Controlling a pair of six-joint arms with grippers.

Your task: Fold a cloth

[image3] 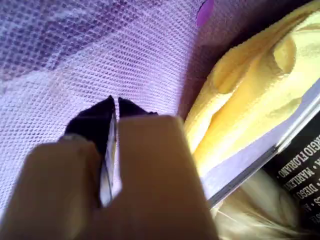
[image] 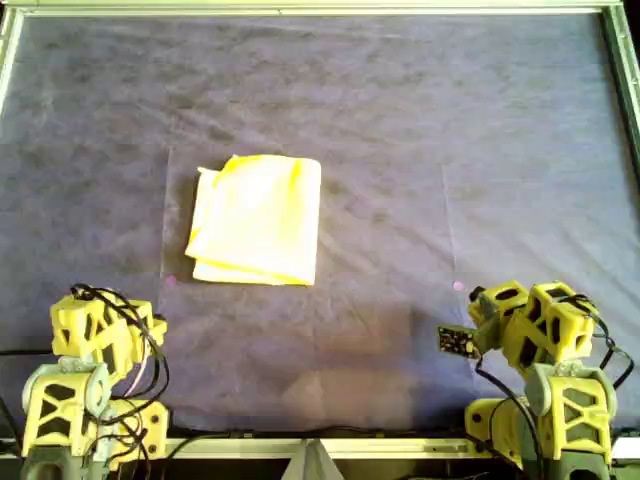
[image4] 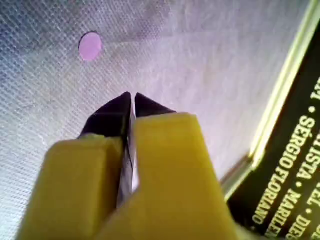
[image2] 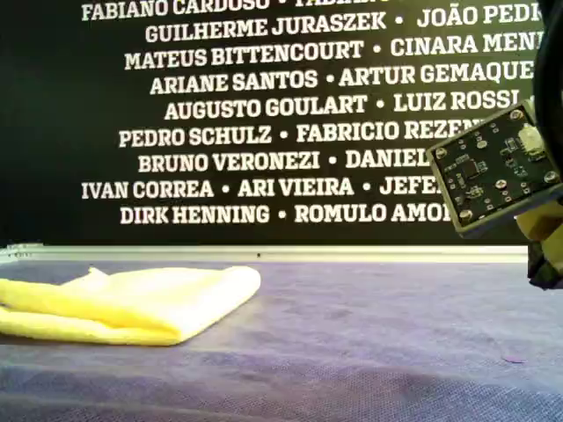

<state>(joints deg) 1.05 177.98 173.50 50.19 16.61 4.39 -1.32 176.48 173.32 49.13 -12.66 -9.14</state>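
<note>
The yellow cloth (image: 257,219) lies folded into a rough rectangle left of centre in the overhead view, its layered edges showing along the near side. It also lies at the exterior view's left as the cloth (image2: 132,303) and shows beyond the jaws in the left wrist view as the cloth (image3: 250,95). My left gripper (image3: 114,102) is shut with nothing in it, hovering over the table covering short of the cloth. My right gripper (image4: 131,97) is shut and empty too, far from the cloth. Both arms sit folded back at the overhead view's bottom edge, the left arm (image: 100,340) and the right arm (image: 540,335).
A dark purple-blue covering (image: 420,150) spreads over the whole table inside a metal frame (image: 320,8). Small pink dots mark it, one dot (image: 458,287) near the right arm, another dot (image: 170,282) by the cloth's near corner. A black banner (image2: 264,105) with names stands behind.
</note>
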